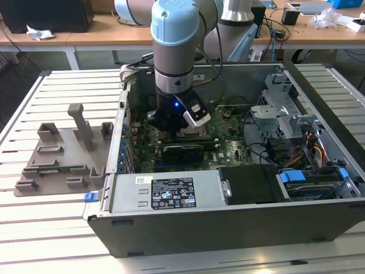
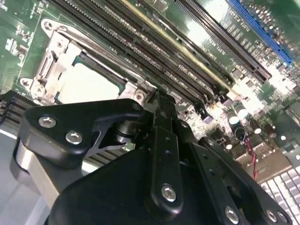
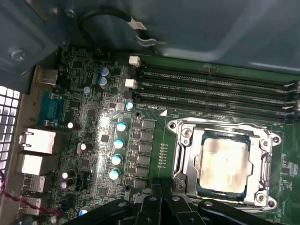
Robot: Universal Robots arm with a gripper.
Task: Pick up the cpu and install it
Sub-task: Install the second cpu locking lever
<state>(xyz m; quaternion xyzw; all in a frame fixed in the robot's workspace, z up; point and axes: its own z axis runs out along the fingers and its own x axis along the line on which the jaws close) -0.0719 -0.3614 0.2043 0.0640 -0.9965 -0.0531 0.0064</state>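
Hanging low inside the open computer case [image 1: 228,228], I sit directly over the motherboard [image 1: 228,145] in the exterior view. My gripper [image 1: 185,127] is down at the CPU socket area, with a small blue light glowing on my wrist housing. At 9 o'clock from the case, close by on the slatted table [image 1: 57,228], lies the grey plastic holder tray [image 1: 60,157]. At 3 o'clock from me, inside the case, are the drive cage [image 1: 282,108] and a bundle of coloured cables [image 1: 316,148]. The black power supply cover [image 1: 251,184] lies at 5 o'clock.

Second wrist view: my black gripper linkage [image 2: 159,154] crowds the near field. Beyond it, at 10 o'clock, the socket frame [image 2: 51,61] holds the cpu [image 2: 86,84], whose pale top glares under the light. RAM slots [image 2: 187,51] run diagonally just beside the socket, and a blue expansion slot [image 2: 262,33] lies further off at 2 o'clock. My fingertips show near the middle of the view, closed together.

First wrist view: the cpu [image 3: 222,161] lies flat and square inside the metal socket frame [image 3: 180,154], its silvery top mottled. My gripper's dark edge [image 3: 161,211] shows near the frame at 7 o'clock from the chip, not touching it. A row of capacitors [image 3: 117,150] stands at 9 o'clock from the socket, and the rear ports [image 3: 35,150] lie beyond them.
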